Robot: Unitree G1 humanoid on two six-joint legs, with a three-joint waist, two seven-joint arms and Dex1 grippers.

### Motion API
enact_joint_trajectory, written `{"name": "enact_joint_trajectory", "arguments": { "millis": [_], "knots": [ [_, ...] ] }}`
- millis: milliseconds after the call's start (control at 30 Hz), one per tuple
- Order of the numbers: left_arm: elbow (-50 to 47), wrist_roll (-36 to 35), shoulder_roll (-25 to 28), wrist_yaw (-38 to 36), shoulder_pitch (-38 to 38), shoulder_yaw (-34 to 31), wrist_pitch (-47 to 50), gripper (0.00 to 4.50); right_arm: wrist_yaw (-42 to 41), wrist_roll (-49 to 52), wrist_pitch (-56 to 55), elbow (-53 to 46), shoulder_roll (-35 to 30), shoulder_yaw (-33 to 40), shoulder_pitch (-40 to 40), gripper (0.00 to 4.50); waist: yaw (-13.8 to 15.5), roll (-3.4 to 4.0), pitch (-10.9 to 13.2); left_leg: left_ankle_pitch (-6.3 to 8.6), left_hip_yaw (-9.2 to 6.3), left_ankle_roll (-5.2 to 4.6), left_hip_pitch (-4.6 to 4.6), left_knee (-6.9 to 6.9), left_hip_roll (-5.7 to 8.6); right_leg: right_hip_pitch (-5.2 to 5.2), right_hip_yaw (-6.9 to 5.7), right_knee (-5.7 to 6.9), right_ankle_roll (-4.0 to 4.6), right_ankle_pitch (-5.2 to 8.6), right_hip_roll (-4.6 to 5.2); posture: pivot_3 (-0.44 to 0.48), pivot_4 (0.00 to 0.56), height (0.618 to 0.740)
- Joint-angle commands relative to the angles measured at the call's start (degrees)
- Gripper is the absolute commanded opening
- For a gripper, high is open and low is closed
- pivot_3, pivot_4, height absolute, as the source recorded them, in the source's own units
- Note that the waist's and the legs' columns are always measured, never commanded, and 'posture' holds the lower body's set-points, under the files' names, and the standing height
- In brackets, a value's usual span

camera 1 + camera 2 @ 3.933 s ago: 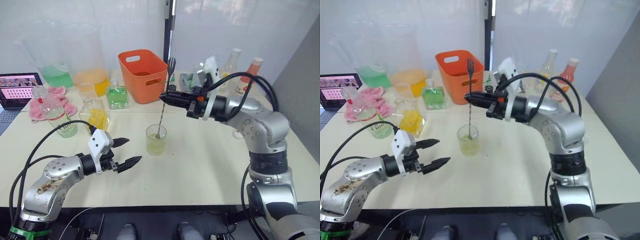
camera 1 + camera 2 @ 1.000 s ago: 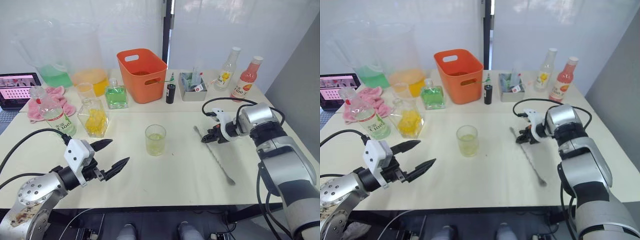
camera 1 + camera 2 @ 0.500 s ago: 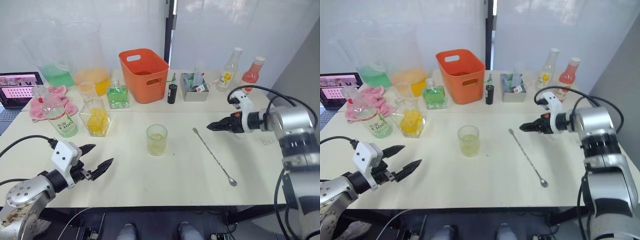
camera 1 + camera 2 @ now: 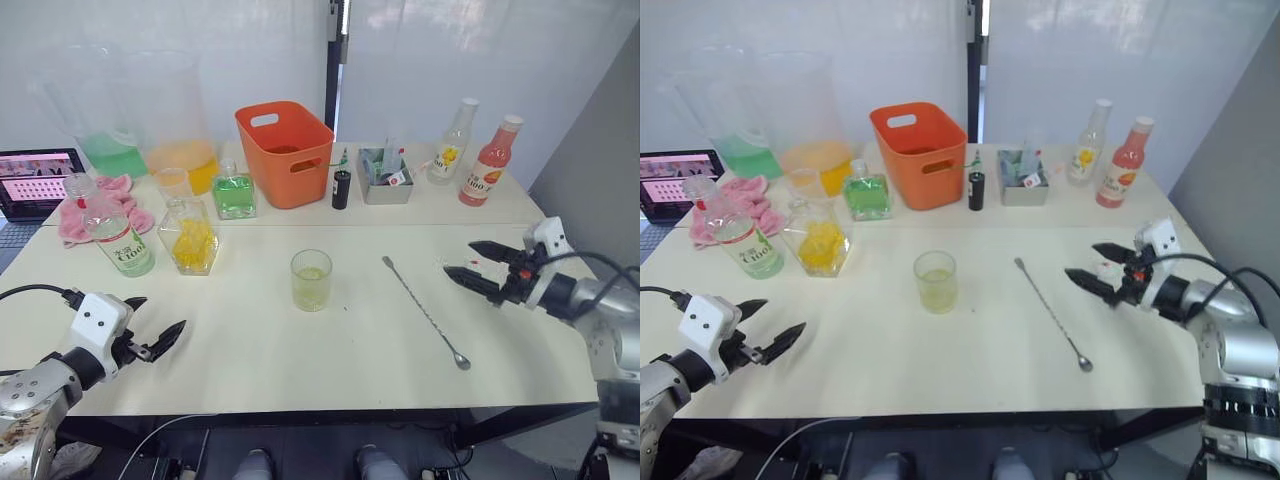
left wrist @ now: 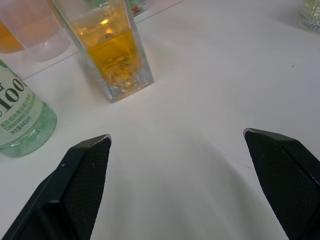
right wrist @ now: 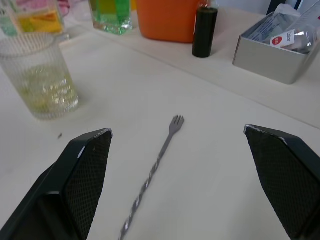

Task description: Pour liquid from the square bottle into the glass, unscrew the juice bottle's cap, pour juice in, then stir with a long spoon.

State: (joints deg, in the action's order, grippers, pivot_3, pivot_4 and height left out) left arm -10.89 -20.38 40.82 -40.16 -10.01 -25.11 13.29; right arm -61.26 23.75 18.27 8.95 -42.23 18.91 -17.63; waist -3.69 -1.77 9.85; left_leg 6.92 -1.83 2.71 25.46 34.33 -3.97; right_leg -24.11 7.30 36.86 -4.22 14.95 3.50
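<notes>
The glass (image 4: 311,280) stands mid-table with pale yellow liquid low in it. To its right the long spoon (image 4: 425,312) lies flat, forked end far, bowl toward the front edge; it also shows as the spoon (image 6: 155,165) ahead of my right fingers. The square bottle (image 4: 193,238) with yellow liquid and the juice bottle (image 4: 112,232) stand at the left. I cannot make out the cap. My right gripper (image 4: 462,258) hovers open and empty to the right of the spoon. My left gripper (image 4: 160,315) is open and empty near the front left edge.
An orange basket (image 4: 285,150), a green square bottle (image 4: 233,192), two big beakers (image 4: 180,110), a small black bottle (image 4: 342,188), a metal tray (image 4: 385,165), and yellow-labelled (image 4: 450,145) and pink (image 4: 490,165) bottles line the back. A laptop (image 4: 35,180) and pink cloth (image 4: 70,225) are far left.
My right gripper has pulled away to the right from the spoon's far end and opened wide. My left gripper has drawn back left toward the table's front edge. The spoon has moved from the glass to the table.
</notes>
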Motion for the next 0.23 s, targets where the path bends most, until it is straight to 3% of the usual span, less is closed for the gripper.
{"name": "enact_joint_trajectory", "arguments": {
  "millis": [33,233],
  "knots": [
    [0.4,0.3,-0.2,-0.1,-0.4,-1.3,-2.0,4.5,-0.5,-0.2,-7.1,2.4,-0.7,2.8,2.0,4.47,-0.1,0.0,0.0,0.0,0.03,0.0,0.01,0.0,0.0,-0.03,0.03,0.0,0.0,-0.01,0.01,0.0,0.15,0.725],
    [2.6,-0.5,0.1,-1.2,-0.7,-1.3,-0.9,4.5,0.7,-1.6,-15.1,9.1,-0.8,3.0,3.4,4.47,-0.5,0.0,0.0,0.0,0.03,0.0,-0.16,-0.02,-0.02,0.01,0.03,0.09,0.01,-0.01,-0.01,0.0,0.15,0.725]
  ]
}}
